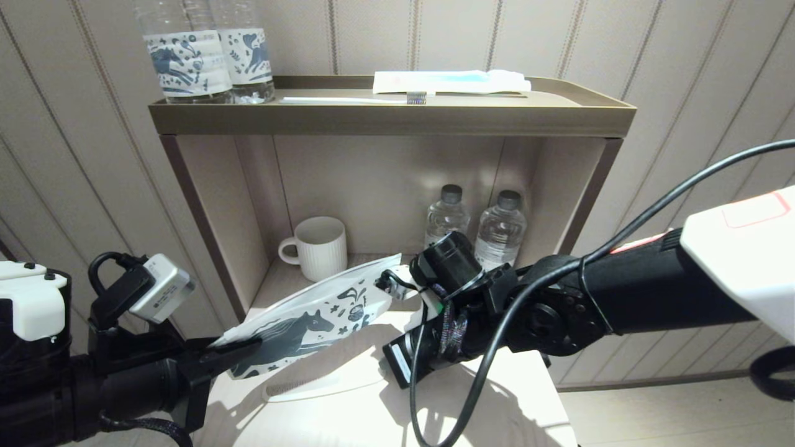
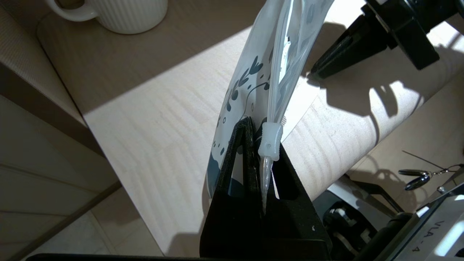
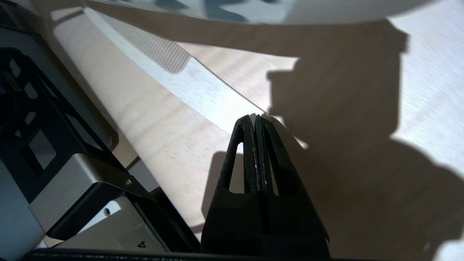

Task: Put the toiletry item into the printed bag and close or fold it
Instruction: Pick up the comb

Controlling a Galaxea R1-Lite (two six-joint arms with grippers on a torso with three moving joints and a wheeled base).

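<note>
My left gripper is shut on the near end of the printed bag, right beside its white zip slider. It holds the bag up slanting over the table. Past the slider the bag's two layers stand slightly apart. The white comb is just over the table under the bag. My right gripper is shut, and its tips are down at the comb's tapering handle. I cannot tell whether they touch it. The bag's edge hangs above.
Behind the light wooden table stands a shelf unit. Its top tray holds two horse-label bottles, a toothbrush and a wrapped packet. The niche below holds a ribbed mug and two small bottles.
</note>
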